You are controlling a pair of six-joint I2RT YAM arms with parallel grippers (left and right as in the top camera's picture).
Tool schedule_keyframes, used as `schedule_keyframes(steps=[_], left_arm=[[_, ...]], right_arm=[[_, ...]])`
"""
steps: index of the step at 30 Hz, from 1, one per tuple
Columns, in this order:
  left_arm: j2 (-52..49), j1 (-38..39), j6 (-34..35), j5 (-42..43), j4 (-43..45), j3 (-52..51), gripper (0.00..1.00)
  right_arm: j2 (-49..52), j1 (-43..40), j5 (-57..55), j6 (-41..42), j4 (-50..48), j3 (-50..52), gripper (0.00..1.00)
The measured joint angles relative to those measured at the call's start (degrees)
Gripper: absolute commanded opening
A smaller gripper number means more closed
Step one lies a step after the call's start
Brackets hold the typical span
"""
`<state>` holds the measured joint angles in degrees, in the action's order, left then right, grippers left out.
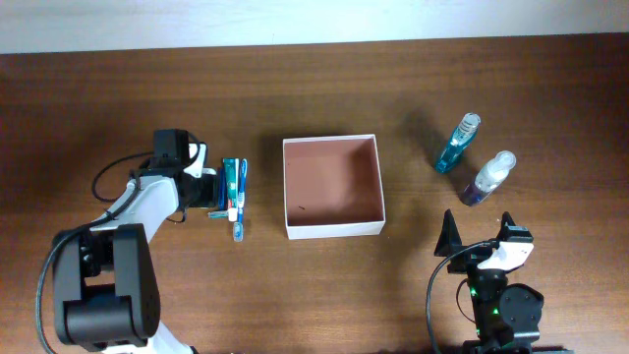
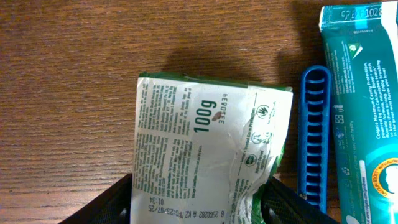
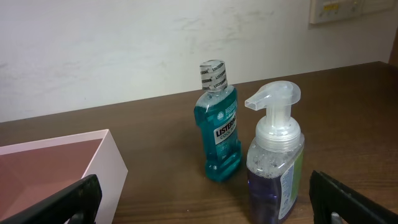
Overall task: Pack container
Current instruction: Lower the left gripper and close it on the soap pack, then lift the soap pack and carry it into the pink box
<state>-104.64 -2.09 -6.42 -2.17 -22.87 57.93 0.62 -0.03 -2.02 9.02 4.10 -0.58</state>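
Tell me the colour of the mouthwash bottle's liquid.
Teal blue-green; the mouthwash bottle shows best in the right wrist view.

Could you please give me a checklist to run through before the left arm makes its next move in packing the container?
1. Container lidless, with room inside: ok.
2. Green packet sits between the left hand's fingers: ok.
3. Firm hold on the packet: cannot tell.
4. Packet free of neighbours: not ok; a blue ribbed piece lies close beside it, with the toothpaste tube just beyond.
5. Right hand open and away from the container: ok.
6. Mouthwash bottle and pump bottle upright: ok.
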Motion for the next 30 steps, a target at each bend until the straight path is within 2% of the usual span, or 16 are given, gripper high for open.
schedule_keyframes(steps=[2, 4, 14, 21, 27, 30], left_arm=[[0.0, 0.0, 0.2, 0.0, 0.0, 0.0, 0.45], [0.0, 0.0, 0.3, 0.2, 0.0, 0.0, 0.41], [2.0, 0.0, 0.4, 0.2, -2.2, 0.1, 0.4], [11.6, 0.0, 3.9, 0.7, -3.8, 0.1, 0.36], [22.2, 0.7, 8.7, 7.7, -5.5, 0.1, 0.28], [26.3, 2.8, 11.8, 10.1, -6.9, 0.3, 0.27]], right_arm=[[0.0, 0.0, 0.0, 0.0, 0.0, 0.0, 0.98], [0.0, 0.0, 0.0, 0.0, 0.0, 0.0, 0.98], [0.0, 0.0, 0.0, 0.0, 0.0, 0.0, 0.98], [0.0, 0.0, 0.0, 0.0, 0.0, 0.0, 0.98], [0.0, 0.0, 0.0, 0.0, 0.0, 0.0, 0.98], [0.0, 0.0, 0.0, 0.0, 0.0, 0.0, 0.98]])
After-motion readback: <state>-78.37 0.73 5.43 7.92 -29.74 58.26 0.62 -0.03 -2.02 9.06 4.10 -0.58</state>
